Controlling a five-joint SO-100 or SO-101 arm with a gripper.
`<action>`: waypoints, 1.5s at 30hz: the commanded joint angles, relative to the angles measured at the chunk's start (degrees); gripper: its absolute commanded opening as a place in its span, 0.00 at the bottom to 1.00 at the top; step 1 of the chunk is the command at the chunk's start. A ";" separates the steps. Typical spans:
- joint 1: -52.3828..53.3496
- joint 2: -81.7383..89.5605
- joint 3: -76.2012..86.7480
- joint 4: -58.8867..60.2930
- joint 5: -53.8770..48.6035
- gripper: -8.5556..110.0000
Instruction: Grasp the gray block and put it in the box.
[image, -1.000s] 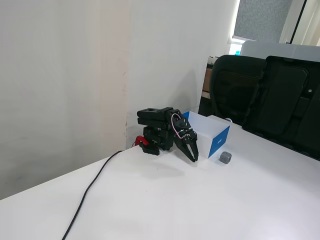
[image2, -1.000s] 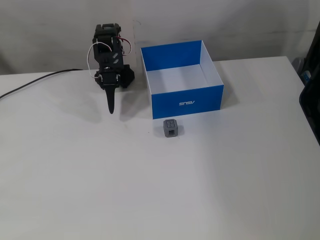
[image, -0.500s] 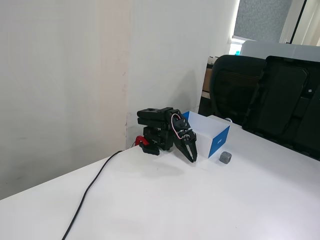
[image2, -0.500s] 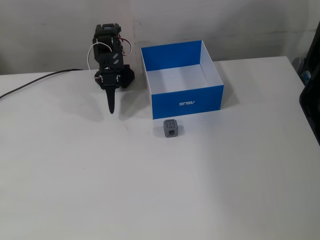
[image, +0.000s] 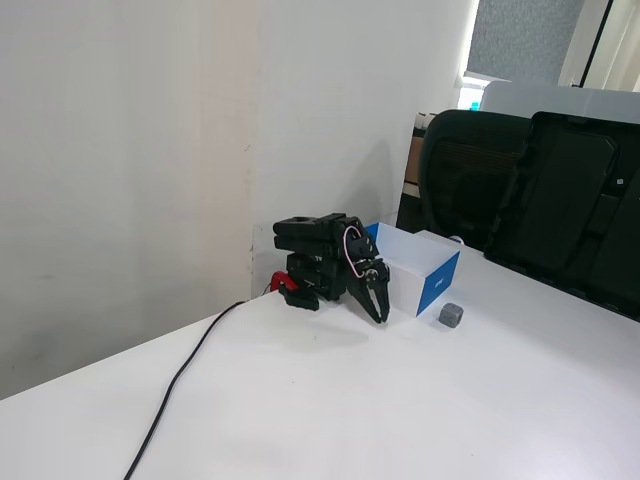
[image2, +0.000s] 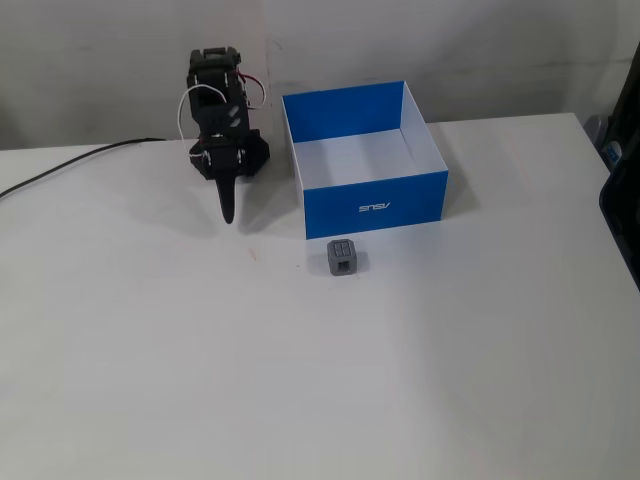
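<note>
The gray block (image2: 343, 257) is a tiny cube resting on the white table just in front of the box's blue front wall; it also shows as a small gray block (image: 451, 315) beside the box's corner. The box (image2: 420, 195) is shallow, blue outside and white inside, and nothing is visible in it; in the side fixed view the box (image: 405, 282) shows a white side and a blue side. My gripper (image2: 230, 214) is shut, empty, pointing down at the table left of the box and well apart from the block. The side fixed view shows the gripper (image: 380, 313) hovering low.
The arm's black base (image2: 222, 110) sits at the table's back edge against the wall, with a black cable (image2: 70, 165) running off left. Black office chairs (image: 540, 190) stand beyond the far side of the table. The wall (image: 150, 150) is close behind the arm.
The gripper has swung slightly toward the box and lifted a little off the table. The block and box have not moved.
</note>
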 joint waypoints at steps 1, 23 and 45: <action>0.35 -7.03 -8.70 -0.97 0.35 0.07; -2.02 -41.92 -32.96 -3.87 -11.07 0.07; 9.05 -61.35 -66.36 9.23 -45.88 0.14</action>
